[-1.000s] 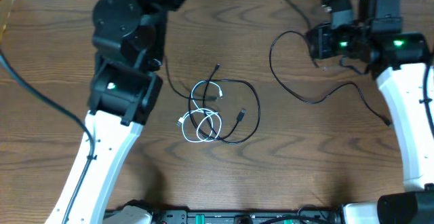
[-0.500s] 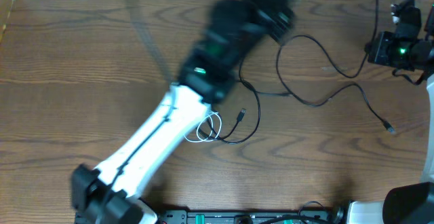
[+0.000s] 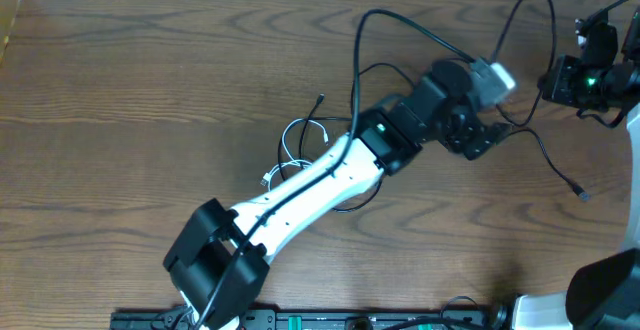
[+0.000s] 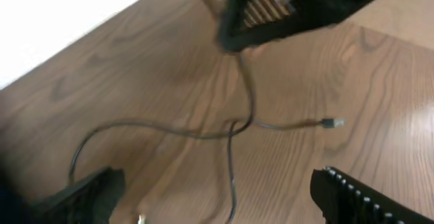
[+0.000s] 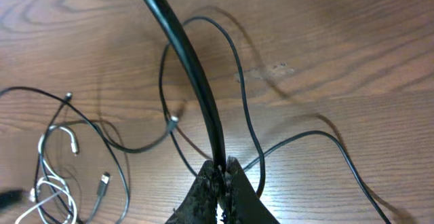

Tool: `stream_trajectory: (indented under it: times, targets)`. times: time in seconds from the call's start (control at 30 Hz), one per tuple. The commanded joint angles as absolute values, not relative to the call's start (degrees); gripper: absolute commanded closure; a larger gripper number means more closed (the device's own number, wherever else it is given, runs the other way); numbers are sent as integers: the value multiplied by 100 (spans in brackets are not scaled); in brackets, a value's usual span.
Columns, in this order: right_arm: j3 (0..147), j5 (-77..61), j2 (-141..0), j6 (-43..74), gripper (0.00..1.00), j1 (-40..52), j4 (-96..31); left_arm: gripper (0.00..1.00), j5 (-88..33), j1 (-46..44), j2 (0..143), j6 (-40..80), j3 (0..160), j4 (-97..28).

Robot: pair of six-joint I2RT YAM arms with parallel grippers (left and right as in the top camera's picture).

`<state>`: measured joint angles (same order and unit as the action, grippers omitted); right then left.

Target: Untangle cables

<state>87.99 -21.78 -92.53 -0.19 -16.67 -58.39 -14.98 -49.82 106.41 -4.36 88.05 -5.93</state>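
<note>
Logged a shift since half a second back: the black-and-white left arm (image 3: 310, 185), then a blur aimed at the far edge, now sharp and laid diagonally across the brown wood-grain tabletop (image 3: 120, 90), reaching right of centre. Placed the right hand (image 5: 220, 173) at the far right edge in the overhead view, much as half a second back.

Found the left hand (image 4: 227, 197) spread wide in its wrist view, with one dark finger (image 4: 88, 195) at each lower corner. Nothing between them but wood and a strand of cord lying on it.

Found the right hand's fingers pressed together on the long thin black cord (image 4: 251, 91). Traced that cord down from the hand onto the wood, ending in a small plug (image 4: 331, 123) lying flat, apart from both hands.

Located the thin white cable with small white connectors (image 3: 286, 148) near the middle of the tabletop, looped loosely, its lower part hidden under the left arm. Located the short thin black cable with small black plugs (image 3: 321, 108) in the same spot, one end pointing toward the far edge. Saw both again at the lower left of the right wrist view, overlapping, well apart from the right hand. Could not tell the exact crossings.
</note>
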Motion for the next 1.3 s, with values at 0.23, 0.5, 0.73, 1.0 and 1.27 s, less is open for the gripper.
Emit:
stream_trajectory:
  times: [0.23, 0.5, 0.73, 1.0, 1.27]
  targets:
    - [8750, -1437, -9784, 357, 94, -1691, -5953, 6, -1417, -3865, 9487, -296, 8890, -2720]
    - [8753, -189, -10195, 1028, 96, -1800, -6001, 6, -1087, -2832, 8783, -311, 8890, -4027]
    - [8936, -1323, -10145, -69, 60, -1903, -6080, 6, -1087, -1933, 8418, -311, 8890, -4202]
    - [9271, -2456, -10084, -952, 45, -854, -5907, 6, -1090, -1234, 8324, -180, 8890, -4320]
    - [9268, -2392, -10108, -952, 48, 655, -5245, 6, -1087, -755, 8324, 154, 8888, -4624]
